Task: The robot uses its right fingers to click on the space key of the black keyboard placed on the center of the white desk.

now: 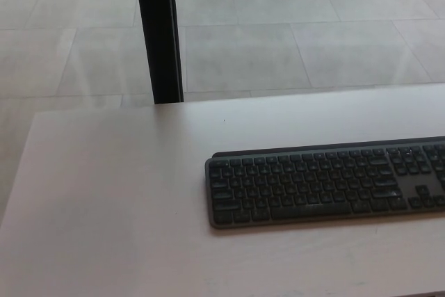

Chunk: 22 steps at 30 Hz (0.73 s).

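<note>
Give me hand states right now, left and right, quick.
Left hand: not in view.
Right hand: not in view; nothing touches the black keyboard on the white desk.

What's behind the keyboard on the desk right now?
Behind the keyboard is bare white desk, then a black post and tiled floor. The keyboard's right end is cut off.

head view, high, angled down at desk (pixel 104 193)
</note>
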### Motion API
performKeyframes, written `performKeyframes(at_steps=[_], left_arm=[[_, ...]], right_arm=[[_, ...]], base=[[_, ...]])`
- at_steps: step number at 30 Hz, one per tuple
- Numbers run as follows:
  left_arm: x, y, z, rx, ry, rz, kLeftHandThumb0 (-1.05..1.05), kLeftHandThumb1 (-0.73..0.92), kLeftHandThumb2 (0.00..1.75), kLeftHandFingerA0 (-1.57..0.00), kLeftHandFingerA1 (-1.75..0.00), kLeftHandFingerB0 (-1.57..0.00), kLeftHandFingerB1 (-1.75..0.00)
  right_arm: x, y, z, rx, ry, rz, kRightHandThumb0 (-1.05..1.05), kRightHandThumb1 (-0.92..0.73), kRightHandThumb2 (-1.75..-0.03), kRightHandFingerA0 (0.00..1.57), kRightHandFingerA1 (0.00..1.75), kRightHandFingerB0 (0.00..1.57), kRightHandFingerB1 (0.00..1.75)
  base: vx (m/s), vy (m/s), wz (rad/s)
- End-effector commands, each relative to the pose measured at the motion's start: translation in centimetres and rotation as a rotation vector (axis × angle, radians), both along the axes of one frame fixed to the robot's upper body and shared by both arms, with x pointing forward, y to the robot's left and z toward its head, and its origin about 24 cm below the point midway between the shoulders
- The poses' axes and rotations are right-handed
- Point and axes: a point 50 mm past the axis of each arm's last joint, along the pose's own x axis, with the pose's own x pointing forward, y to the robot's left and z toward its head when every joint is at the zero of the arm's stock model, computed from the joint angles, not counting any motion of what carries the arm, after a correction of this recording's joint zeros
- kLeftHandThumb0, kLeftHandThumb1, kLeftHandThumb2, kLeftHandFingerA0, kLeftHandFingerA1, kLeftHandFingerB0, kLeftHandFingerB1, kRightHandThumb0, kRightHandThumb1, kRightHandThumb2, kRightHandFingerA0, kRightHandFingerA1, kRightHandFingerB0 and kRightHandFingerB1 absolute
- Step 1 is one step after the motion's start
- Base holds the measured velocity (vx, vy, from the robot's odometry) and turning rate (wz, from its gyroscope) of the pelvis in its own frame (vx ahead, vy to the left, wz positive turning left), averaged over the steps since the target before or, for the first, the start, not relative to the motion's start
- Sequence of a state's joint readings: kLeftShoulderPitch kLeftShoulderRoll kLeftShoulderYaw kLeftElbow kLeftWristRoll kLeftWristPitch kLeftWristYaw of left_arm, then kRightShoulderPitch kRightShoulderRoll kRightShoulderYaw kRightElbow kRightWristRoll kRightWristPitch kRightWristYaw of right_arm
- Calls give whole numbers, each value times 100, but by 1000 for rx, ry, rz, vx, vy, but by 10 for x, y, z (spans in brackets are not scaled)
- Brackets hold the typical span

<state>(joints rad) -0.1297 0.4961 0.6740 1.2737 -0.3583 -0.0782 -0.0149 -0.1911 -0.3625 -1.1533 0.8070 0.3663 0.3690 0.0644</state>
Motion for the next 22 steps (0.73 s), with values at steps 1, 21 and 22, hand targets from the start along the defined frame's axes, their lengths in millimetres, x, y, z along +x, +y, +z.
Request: performKeyframes(at_steps=[1, 21, 22], left_arm=[[-2, 2, 2, 1, 11, -12, -55, 74, 62, -63, -73, -53, -55], [2, 1, 1, -20, -14, 26, -54, 72, 61, -65, -71, -54, -57], [2, 1, 1, -19, -13, 26, -54, 72, 61, -65, -71, -54, -57]], right_arm=[[-1, -1, 2, -15, -2, -27, -62, -59, -70, 84, 87, 58, 81], [9, 4, 2, -32, 15, 45, -65, -56, -70, 88, 86, 54, 79], [9, 4, 2, -32, 15, 45, -65, -56, -70, 88, 86, 54, 79]], base=[[0, 0, 0], [0, 0, 0], [0, 0, 0]])
